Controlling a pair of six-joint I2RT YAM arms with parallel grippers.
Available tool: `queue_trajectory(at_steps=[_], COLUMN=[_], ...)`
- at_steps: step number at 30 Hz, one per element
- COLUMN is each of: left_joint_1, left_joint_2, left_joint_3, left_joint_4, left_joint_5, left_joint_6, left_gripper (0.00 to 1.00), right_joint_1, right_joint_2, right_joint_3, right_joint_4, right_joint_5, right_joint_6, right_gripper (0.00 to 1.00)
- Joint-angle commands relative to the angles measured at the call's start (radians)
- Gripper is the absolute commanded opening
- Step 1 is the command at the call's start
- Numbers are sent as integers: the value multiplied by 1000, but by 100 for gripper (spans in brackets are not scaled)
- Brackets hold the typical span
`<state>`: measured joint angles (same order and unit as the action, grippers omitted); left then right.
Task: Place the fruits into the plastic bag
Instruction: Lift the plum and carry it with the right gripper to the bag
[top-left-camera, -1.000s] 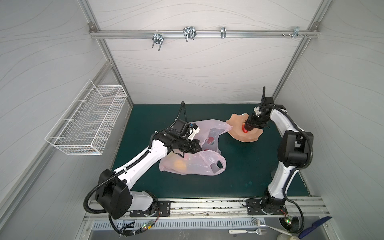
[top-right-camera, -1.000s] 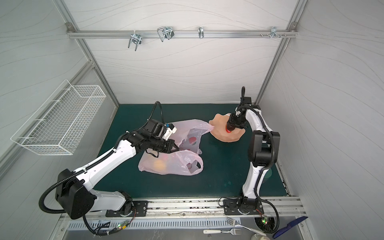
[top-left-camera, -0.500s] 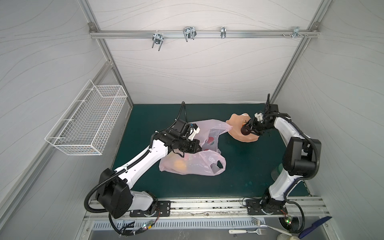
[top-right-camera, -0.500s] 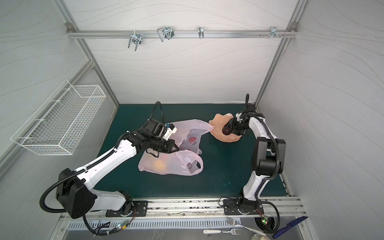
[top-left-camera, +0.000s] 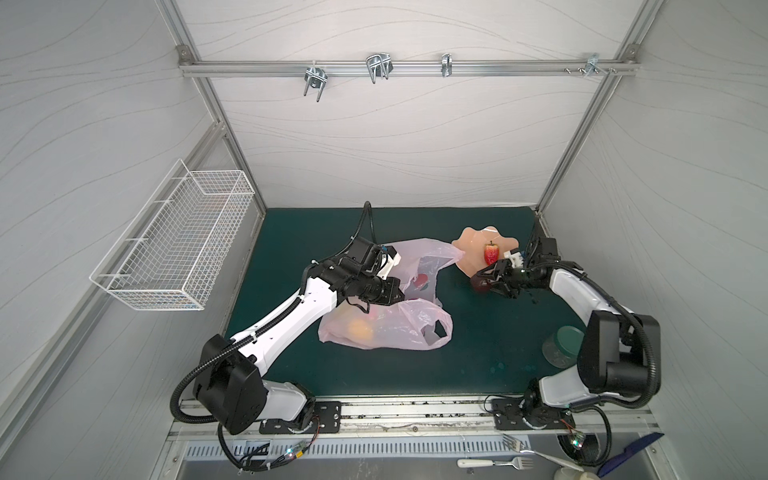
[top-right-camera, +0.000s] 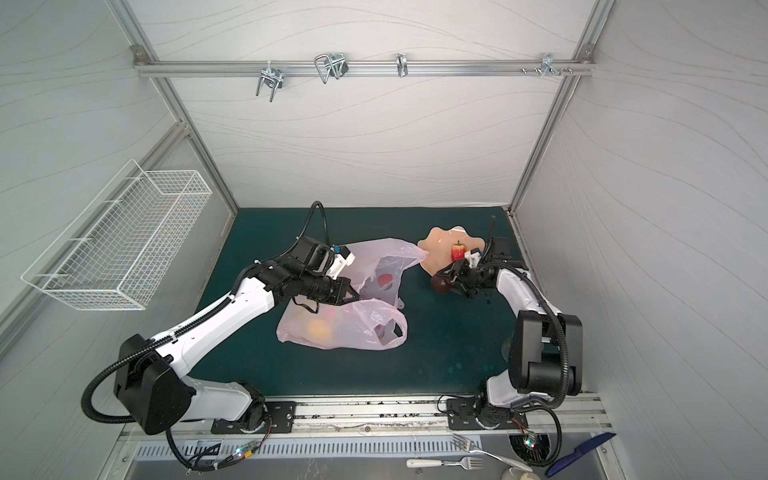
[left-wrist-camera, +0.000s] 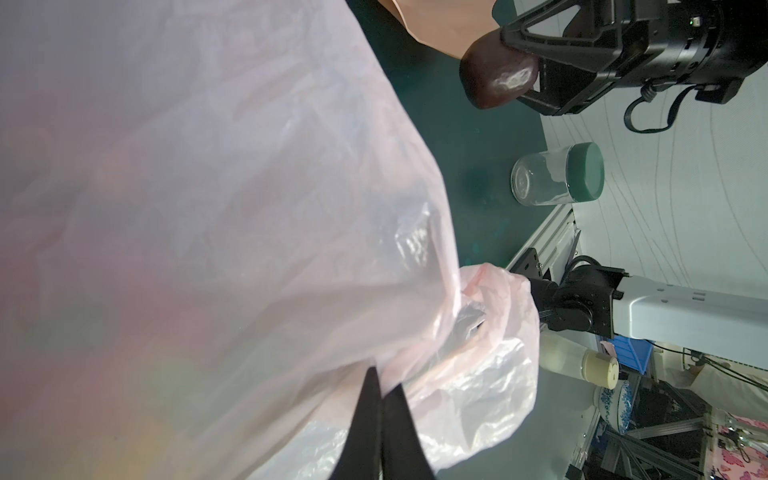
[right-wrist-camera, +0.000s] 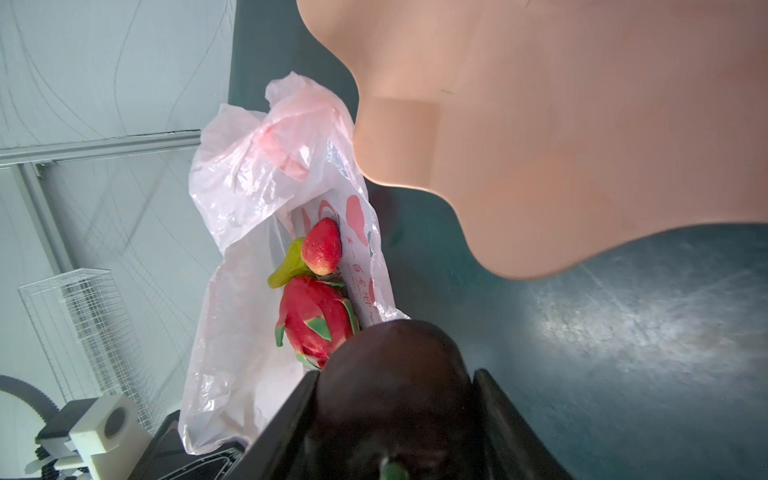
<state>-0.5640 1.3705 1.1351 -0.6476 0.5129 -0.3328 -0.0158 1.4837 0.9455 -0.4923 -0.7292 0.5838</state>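
The right gripper (top-left-camera: 487, 281) clamps a dark round fruit (top-left-camera: 477, 286) just off the front edge of the plate (top-left-camera: 468, 248), near the bench's back right corner. The left gripper (top-left-camera: 398, 293), pinched tight, holds up the plastic bag (top-left-camera: 399, 334) mid-bench.

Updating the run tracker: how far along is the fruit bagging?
Done: dragon fruit, pear and a strawberry lie inside the plastic bag, which the left gripper pinches open. In hand: right gripper grips the dark fruit by the plate's edge. Left: the last strawberry on the plate.
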Motion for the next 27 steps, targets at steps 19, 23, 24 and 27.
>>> queue_trajectory(at_steps=[19,23,24,27], left_joint_1=[-3,-3,-3,-4], left_joint_2=[44,51,52,52], left_joint_3=[90,103,106,111], left_joint_4=[24,20,17,12], left_joint_5=[45,52,51,46], left_joint_6=[33,36,39,44], left_gripper=[0,0,0,0], right_joint_1=[387,449,462,501], right_joint_2=[208,284,305,365], right_joint_3=[-27,34,49,93], right_joint_4=[541,587,601,655], right_joint_5=[-34,-14,-14,-14], right_joint_6=[463,510,523,574], right_gripper=[39,39,39,39])
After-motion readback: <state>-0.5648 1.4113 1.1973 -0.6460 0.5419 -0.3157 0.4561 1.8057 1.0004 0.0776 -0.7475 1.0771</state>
